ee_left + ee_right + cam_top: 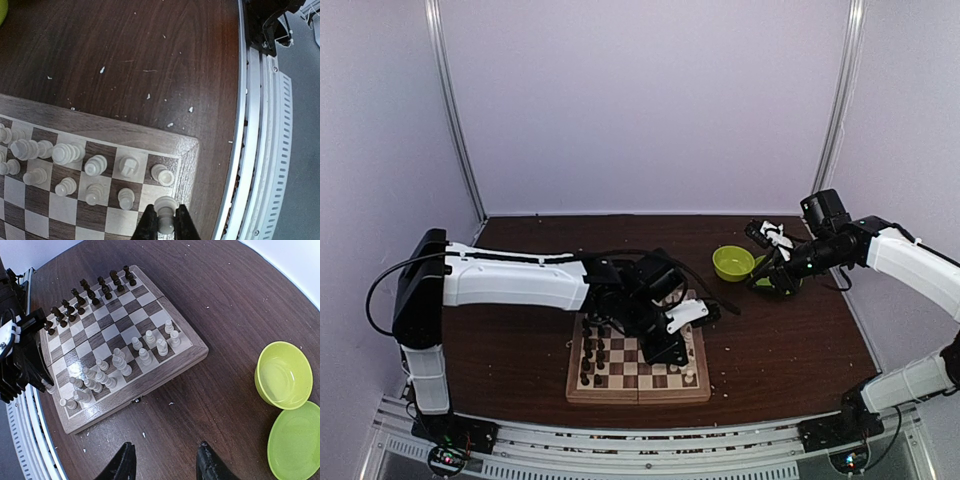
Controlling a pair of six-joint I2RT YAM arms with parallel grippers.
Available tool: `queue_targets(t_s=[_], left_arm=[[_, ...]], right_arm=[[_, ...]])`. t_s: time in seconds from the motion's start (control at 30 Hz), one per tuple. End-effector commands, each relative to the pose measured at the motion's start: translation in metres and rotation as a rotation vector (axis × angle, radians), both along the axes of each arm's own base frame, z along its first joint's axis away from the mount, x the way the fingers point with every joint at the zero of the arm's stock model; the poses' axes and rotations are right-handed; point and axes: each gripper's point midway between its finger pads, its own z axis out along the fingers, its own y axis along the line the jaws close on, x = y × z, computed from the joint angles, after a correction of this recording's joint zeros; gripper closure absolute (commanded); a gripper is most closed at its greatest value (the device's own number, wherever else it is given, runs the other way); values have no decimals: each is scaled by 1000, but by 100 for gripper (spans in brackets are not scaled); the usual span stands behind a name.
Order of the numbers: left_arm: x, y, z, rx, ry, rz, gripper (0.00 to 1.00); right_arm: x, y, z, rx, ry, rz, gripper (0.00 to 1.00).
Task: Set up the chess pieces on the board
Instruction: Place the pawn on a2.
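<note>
Fingers of the left end effector (165, 229) pinch a tiny cream-white turned chess piece (165, 206) at the edge square beside the corner of the square wooden chessboard (125, 134) with dark-brown and cream checks. That board lies at 6 o'clock on the dark wooden tabletop (150, 50). Seen from above, other cream-white pieces (95, 165) stand in two rows along its 3 o'clock side and dark brown-black pieces (590, 355) along its 9 o'clock side. Spread and empty, the right end effector (165, 465) hangs over the tabletop, with a lime-green bowl (280, 375) and a lime-green plate (295, 440) at 3 to 4 o'clock in its wrist view.
</note>
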Motion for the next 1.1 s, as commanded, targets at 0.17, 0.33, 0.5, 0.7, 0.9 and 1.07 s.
queue_targets(t_s=[0.17, 0.33, 0.5, 0.7, 0.9, 1.07], left_arm=[[-5, 1, -7, 83, -57, -86, 96], [-8, 2, -13, 112, -68, -110, 96], [-10, 2, -17, 139, -90, -144, 96], [-9, 2, -24, 165, -100, -157, 96], [-8, 3, -28, 194, -136, -182, 96], [-9, 1, -29, 196, -145, -195, 96]], right_arm=[[4, -2, 11, 0, -36, -11, 59], [4, -2, 11, 0, -36, -10, 59], [4, -2, 9, 0, -30, -9, 59], [5, -3, 9, -5, -32, -12, 59], [6, -2, 5, -8, -22, -12, 59], [6, -2, 4, -9, -16, -10, 59]])
